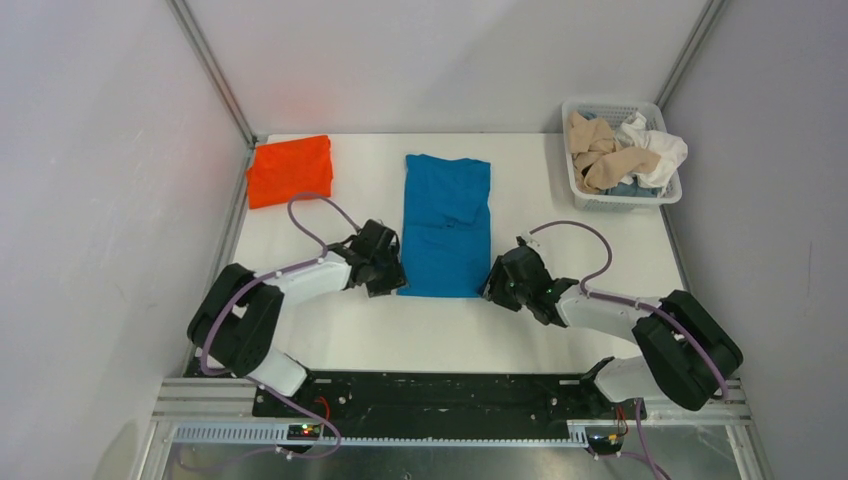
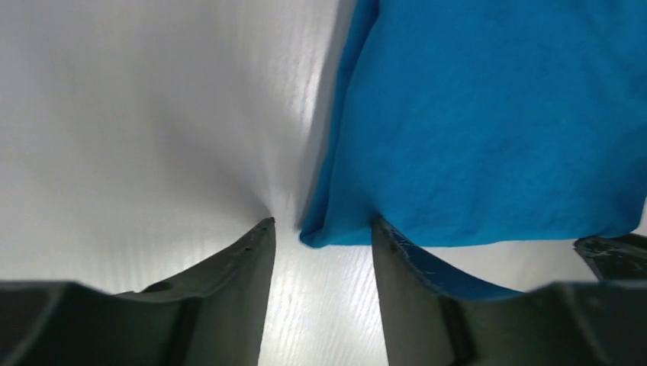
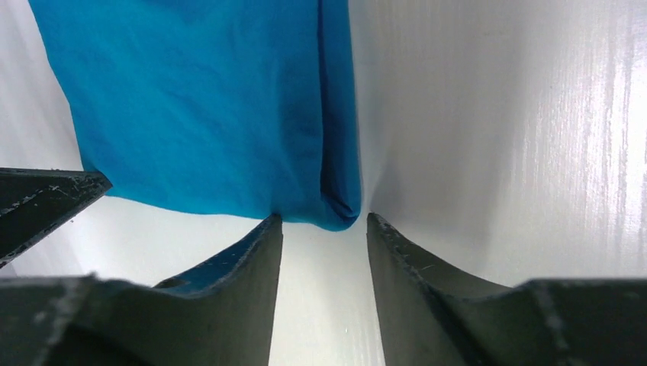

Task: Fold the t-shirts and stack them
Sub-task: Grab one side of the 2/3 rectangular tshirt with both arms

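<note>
Blue t-shirt (image 1: 445, 225) corners meet parted left pincer (image 2: 320, 230) and right pincer (image 3: 324, 223).

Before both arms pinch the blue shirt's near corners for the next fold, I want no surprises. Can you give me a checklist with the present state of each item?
1. The left gripper is open: ok. Its jaws are apart, with the near left corner of the blue t-shirt between them.
2. The right gripper is open: ok. The near right corner lies between its jaws.
3. The blue t-shirt lies flat as a long strip: ok, with mild creases midway.
4. Every cloth layer sits inside each pinch: cannot tell.
5. The orange t-shirt is folded and apart from the blue one: ok.
</note>
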Controlling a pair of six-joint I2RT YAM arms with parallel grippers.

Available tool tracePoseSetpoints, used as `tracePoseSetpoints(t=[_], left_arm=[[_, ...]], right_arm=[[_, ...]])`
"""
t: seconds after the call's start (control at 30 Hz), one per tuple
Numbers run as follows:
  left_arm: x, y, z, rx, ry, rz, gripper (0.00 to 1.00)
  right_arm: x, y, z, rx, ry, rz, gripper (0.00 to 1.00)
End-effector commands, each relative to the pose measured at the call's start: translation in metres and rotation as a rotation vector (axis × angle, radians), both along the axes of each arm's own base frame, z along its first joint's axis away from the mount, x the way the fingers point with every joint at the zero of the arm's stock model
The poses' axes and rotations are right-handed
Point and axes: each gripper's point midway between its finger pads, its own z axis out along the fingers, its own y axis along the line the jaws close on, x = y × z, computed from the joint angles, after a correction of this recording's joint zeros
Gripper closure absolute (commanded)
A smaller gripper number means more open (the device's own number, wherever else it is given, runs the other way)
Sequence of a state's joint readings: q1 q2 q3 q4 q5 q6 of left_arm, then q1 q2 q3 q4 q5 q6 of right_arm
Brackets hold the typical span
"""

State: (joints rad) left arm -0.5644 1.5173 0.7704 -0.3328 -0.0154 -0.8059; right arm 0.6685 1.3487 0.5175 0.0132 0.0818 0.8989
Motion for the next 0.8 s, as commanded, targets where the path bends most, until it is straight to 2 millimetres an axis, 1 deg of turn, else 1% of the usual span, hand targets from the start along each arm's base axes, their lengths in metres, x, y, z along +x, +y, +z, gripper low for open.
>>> tracePoseSetpoints(t=[0.0,0.07,0.1,0.13,0.17,0.2,0.23,0.27,0.3,0.33,0.37,0.4,0.43,0.47,0.5,0.53,0.57,0.6,0.63,0.67,0.7,0.73,0.77], left_arm=[[0.001,-0.015,-0.01,-0.045,0.027,-0.012,0.48],[0.0,-0.016,-0.016,-0.047,0.041,-0.011,0.55],[-0.002,-0.017,-0.018,-0.052,0.049,-0.014,0.6],[-0.002,-0.018,-0.021,-0.057,0.052,-0.013,0.64],[-0.005,-0.019,-0.023,-0.062,0.061,-0.016,0.72],[-0.004,-0.02,-0.024,-0.07,0.058,-0.015,0.77],[-0.007,-0.02,-0.027,-0.072,0.066,-0.014,0.92],[-0.006,-0.021,-0.026,-0.08,0.058,-0.013,0.96],[-0.008,-0.021,-0.028,-0.083,0.061,-0.012,0.99],[-0.007,-0.022,-0.026,-0.092,0.052,-0.014,0.99],[-0.009,-0.022,-0.026,-0.097,0.055,-0.016,1.0],[-0.009,-0.022,-0.023,-0.105,0.045,-0.018,1.0],[-0.014,-0.021,-0.024,-0.107,0.049,-0.021,1.0],[-0.014,-0.022,-0.017,-0.121,0.031,-0.024,1.0],[-0.021,-0.02,-0.019,-0.12,0.038,-0.031,1.0],[-0.027,-0.021,-0.014,-0.133,0.027,-0.044,1.0],[-0.028,-0.023,-0.005,-0.156,0.002,-0.052,1.0],[-0.039,-0.023,-0.006,-0.161,0.01,-0.07,1.0],[-0.04,-0.026,0.01,-0.196,-0.034,-0.079,1.0],[-0.051,-0.025,0.006,-0.195,-0.026,-0.095,1.0],[-0.053,-0.027,0.017,-0.223,-0.057,-0.103,1.0],[-0.064,-0.027,0.015,-0.225,-0.051,-0.116,1.0],[-0.067,-0.029,0.026,-0.253,-0.086,-0.127,1.0]], right_arm=[[0.001,-0.002,-0.012,-0.014,0.015,-0.042,0.55],[-0.001,-0.001,-0.017,-0.018,0.028,-0.037,0.6],[-0.002,0.0,-0.018,-0.018,0.031,-0.034,0.63],[-0.003,0.0,-0.021,-0.021,0.037,-0.031,0.67],[-0.004,-0.001,-0.022,-0.024,0.04,-0.031,0.69],[-0.005,-0.001,-0.025,-0.028,0.046,-0.032,0.74],[-0.005,-0.002,-0.025,-0.029,0.045,-0.032,0.77],[-0.005,-0.002,-0.026,-0.03,0.045,-0.032,0.82],[-0.005,-0.002,-0.026,-0.03,0.041,-0.029,0.86],[-0.005,-0.001,-0.026,-0.032,0.039,-0.02,0.94],[-0.008,0.0,-0.026,-0.033,0.042,-0.01,0.98],[-0.009,0.0,-0.026,-0.037,0.041,0.002,1.0],[-0.014,0.001,-0.024,-0.043,0.045,0.019,1.0],[-0.022,-0.003,-0.027,-0.072,0.066,0.031,1.0],[-0.027,-0.001,-0.022,-0.072,0.058,0.052,1.0],[-0.036,-0.006,-0.023,-0.101,0.074,0.069,1.0],[-0.042,-0.002,-0.016,-0.096,0.06,0.095,1.0],[-0.051,-0.007,-0.017,-0.118,0.082,0.105,1.0],[-0.058,-0.003,-0.008,-0.104,0.065,0.13,1.0],[-0.068,-0.008,-0.009,-0.122,0.087,0.143,1.0],[-0.076,-0.006,0.0,-0.102,0.077,0.161,1.0],[-0.086,-0.011,-0.001,-0.119,0.097,0.167,1.0],[-0.096,-0.006,0.008,-0.091,0.084,0.184,1.0]])
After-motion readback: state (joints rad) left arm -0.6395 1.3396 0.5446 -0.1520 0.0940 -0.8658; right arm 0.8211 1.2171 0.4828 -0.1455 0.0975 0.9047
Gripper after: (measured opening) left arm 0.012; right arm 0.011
